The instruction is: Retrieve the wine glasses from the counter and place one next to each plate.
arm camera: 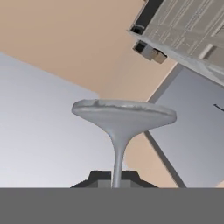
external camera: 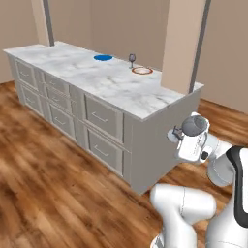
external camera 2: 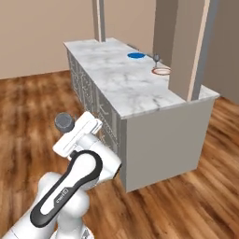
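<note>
My gripper is shut on the thin stem of a grey-blue wine glass, whose wide flared end fills the middle of the hand view. The held glass hangs low beside the near end of the marble island. On the island's far part lie a bright blue plate and a white plate with a red-brown rim. A second wine glass stands upright just beside the white plate. The hand view's upper right corner shows grey cabinets with a peach wall.
The island has grey drawer fronts along its long side. A beige pillar rises at its near right corner. Wooden floor lies open to the left of the island and around the base.
</note>
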Motion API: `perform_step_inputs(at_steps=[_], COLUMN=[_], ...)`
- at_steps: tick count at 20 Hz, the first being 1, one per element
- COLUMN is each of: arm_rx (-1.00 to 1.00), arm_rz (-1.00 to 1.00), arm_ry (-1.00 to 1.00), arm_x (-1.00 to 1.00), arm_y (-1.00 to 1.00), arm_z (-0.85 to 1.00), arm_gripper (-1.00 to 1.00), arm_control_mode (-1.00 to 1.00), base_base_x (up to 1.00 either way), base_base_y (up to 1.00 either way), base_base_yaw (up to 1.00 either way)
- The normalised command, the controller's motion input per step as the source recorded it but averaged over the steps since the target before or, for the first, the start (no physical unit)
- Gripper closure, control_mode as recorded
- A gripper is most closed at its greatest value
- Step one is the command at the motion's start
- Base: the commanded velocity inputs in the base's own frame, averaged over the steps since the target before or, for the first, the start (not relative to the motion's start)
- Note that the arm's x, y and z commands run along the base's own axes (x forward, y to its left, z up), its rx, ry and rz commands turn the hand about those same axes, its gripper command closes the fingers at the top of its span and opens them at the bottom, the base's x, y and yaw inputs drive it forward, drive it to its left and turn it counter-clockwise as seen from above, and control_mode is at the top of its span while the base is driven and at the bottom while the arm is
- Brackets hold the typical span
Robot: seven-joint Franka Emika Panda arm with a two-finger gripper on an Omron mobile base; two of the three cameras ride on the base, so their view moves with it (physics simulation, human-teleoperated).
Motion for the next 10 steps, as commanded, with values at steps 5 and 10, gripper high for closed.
perform_step_inputs(at_steps=[5,10], arm_rx=[0.0,0.0], arm_rz=[0.0,0.0], arm_ry=[0.0,0.0], arm_x=[0.0,0.0], arm_y=[0.0,0.0], arm_z=[0.0,0.0], arm_gripper=[1.0,1.0], arm_control_mode=[1.0,1.0], base_base_x=[0.99,0.96], base_base_y=[-1.0,-1.0], base_base_yaw=[0.0,0.0])
